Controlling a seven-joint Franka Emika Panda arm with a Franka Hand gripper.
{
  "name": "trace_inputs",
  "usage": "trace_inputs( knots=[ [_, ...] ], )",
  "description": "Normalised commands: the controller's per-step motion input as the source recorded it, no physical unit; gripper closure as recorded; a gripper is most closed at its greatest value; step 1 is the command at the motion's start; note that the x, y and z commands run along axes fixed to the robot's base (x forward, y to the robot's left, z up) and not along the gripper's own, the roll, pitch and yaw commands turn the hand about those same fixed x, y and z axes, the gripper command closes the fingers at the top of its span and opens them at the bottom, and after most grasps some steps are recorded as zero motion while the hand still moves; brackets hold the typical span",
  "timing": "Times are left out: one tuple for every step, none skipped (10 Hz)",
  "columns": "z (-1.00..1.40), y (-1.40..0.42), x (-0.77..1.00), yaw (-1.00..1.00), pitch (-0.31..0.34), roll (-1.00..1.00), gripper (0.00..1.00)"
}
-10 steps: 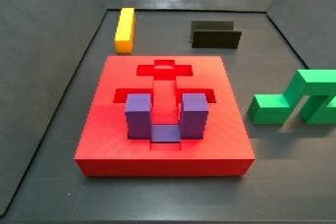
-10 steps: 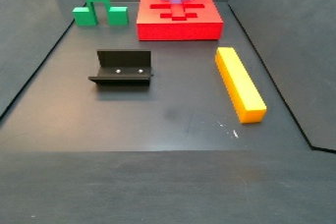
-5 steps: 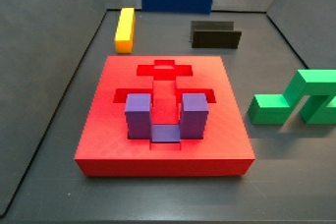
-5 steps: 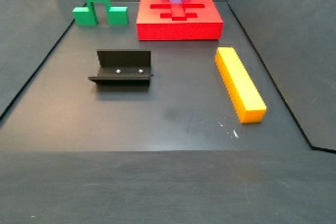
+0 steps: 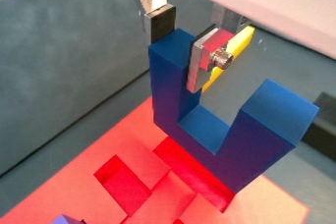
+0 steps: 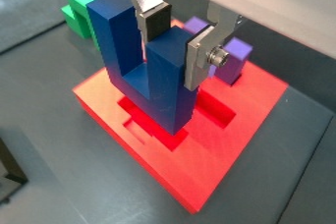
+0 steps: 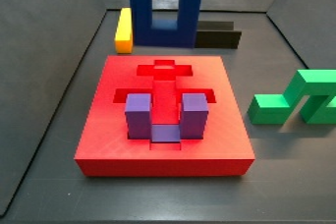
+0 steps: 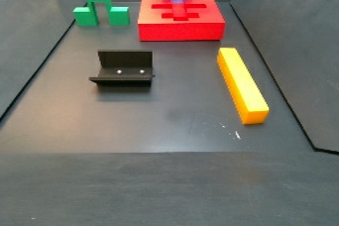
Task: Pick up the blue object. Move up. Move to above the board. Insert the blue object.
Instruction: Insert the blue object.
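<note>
Gripper (image 6: 175,39), above the board (image 6: 144,144): fingers (image 6: 203,56) seen as flat brushed-silver metal plates with matt dark pads, closed on one prong of the blue object (image 6: 147,66) — smooth, matt, plastic-looking. The board is noted as smooth red plastic, faintly sheened. The floor (image 8: 172,121) is observed dark, matt — lightly scuffed.

A robot test cell in a lab is indicated. A dark floor (image 8: 172,121) is enclosed by grey walls (image 8: 40,2). Plain coloured test pieces are laid out: red board (image 7: 164,144), green block (image 7: 300,98), yellow bar (image 8: 243,83). A fixture (image 8: 125,68) is seen mid-floor. The gripper (image 6: 178,31) is held above the board, clamped on the blue object (image 6: 147,66).
</note>
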Motion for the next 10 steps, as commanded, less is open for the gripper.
trace_inputs(
  knots=[
    [-0.67,0.02,-0.13,0.03,-0.1,0.0,1.0],
    [-0.5,0.0,-0.03,0.03,-0.113,0.03,1.0],
    [-0.25,0.0,0.13,0.03,0.0,0.11,1.0],
    [-0.35,0.0,0.21,0.09,-0.054,0.14,1.0],
    [-0.39,0.0,0.23,0.09,-0.083,0.16,1.0],
    [-0.31,0.0,0.15,0.1,-0.074,0.16,1.0],
    [-0.08,-0.02,0.0,0.0,-0.056,0.05,1.0],
    [0.0,-0.02,-0.01,0.0,-0.049,0.0,1.0],
    [-0.01,-0.03,0.0,0.0,-0.05,0.01,1.0],
    [-0.07,-0.06,-0.03,0.0,-0.047,0.04,1.0]
  ],
)
